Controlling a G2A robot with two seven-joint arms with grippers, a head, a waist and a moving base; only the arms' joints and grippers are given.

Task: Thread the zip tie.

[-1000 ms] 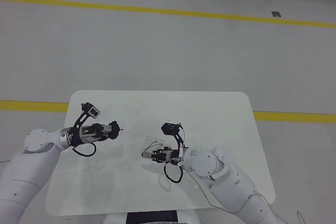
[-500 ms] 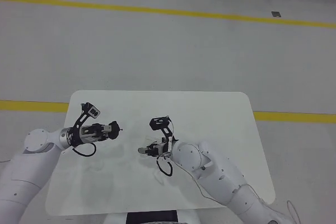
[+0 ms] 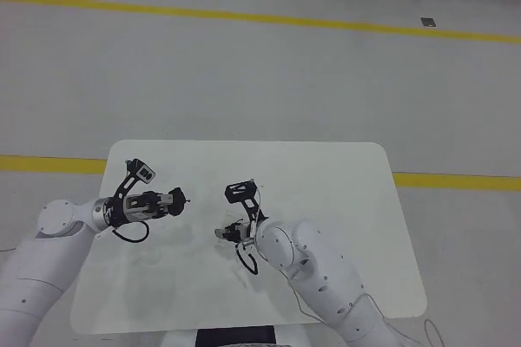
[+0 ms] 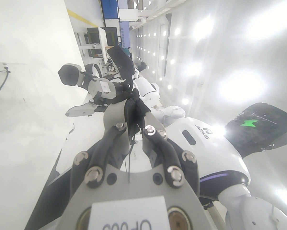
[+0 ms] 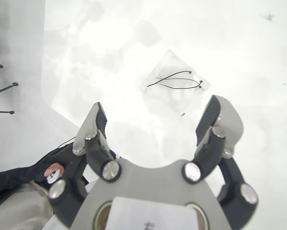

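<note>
Left tool (image 3: pixel 179 201) grasps zip tie (image 4: pixel 129 161); right tool (image 3: pixel 224 233) released.
Top: tools apart above white surface (image 3: pixel 347 173). Left wrist: tie pinched in clenched tool. Right wrist: spare zip ties (image 5: pixel 177 82) in clear pouch (image 5: pixel 168 59) on surface beyond spread tool.

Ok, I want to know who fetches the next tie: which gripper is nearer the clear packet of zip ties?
Right. The right gripper is open with the clear packet just ahead of its fingertips; the left gripper is off to the side, shut on a zip tie.
</note>
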